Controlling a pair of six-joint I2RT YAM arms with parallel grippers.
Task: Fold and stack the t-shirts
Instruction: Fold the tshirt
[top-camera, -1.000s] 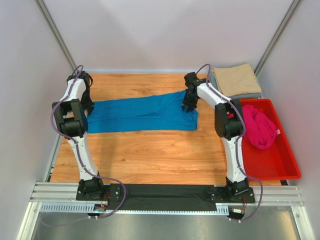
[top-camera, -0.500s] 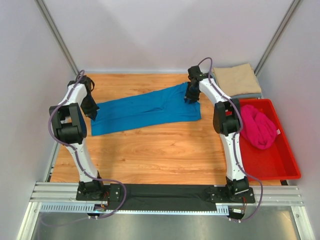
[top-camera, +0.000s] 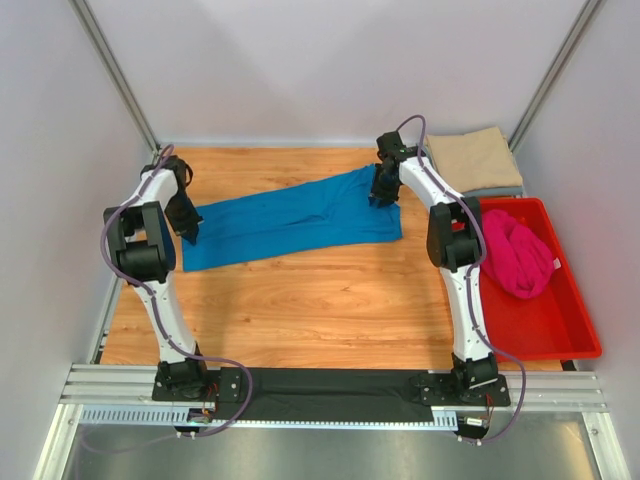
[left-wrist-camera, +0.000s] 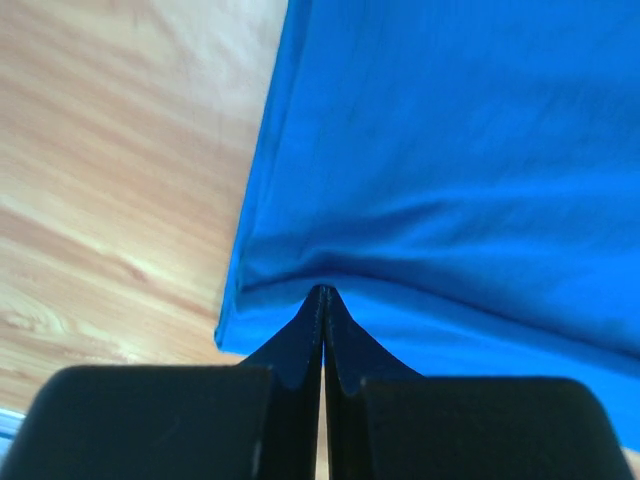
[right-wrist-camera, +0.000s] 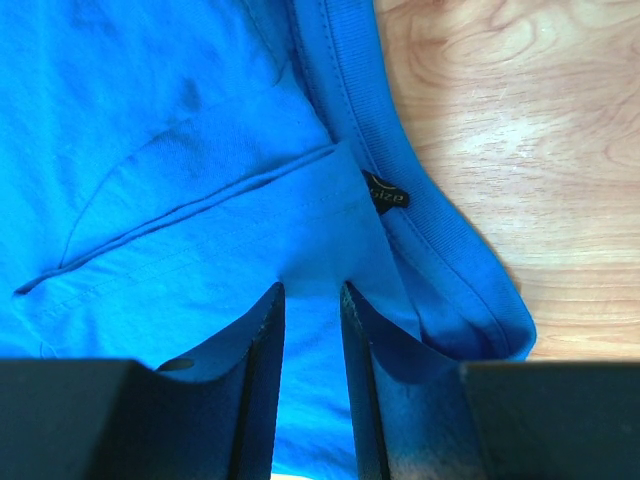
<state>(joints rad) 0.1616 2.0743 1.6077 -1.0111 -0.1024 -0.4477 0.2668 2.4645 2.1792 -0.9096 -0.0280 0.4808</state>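
The bright blue t-shirt (top-camera: 290, 220) lies stretched out as a long slanted band across the far half of the table. My left gripper (top-camera: 190, 232) is at its left end. In the left wrist view its fingers (left-wrist-camera: 322, 292) are pinched shut on the cloth's edge (left-wrist-camera: 450, 180). My right gripper (top-camera: 382, 195) is at the shirt's right end by the collar. There its part-open fingers (right-wrist-camera: 311, 288) rest on the blue cloth (right-wrist-camera: 180, 150). The tan t-shirt (top-camera: 475, 158) lies folded at the back right on a grey-blue one (top-camera: 503, 190). The magenta t-shirt (top-camera: 518, 255) is crumpled in the bin.
A red plastic bin (top-camera: 540, 325) stands along the table's right side. White walls and slanted metal posts close in the back and sides. Bare wooden tabletop (top-camera: 300, 310) stretches between the shirt and the arm bases.
Over the last second the right gripper slid the collar end back and right, slanting the shirt more. The left gripper shifted slightly at the left end and closed on the cloth.
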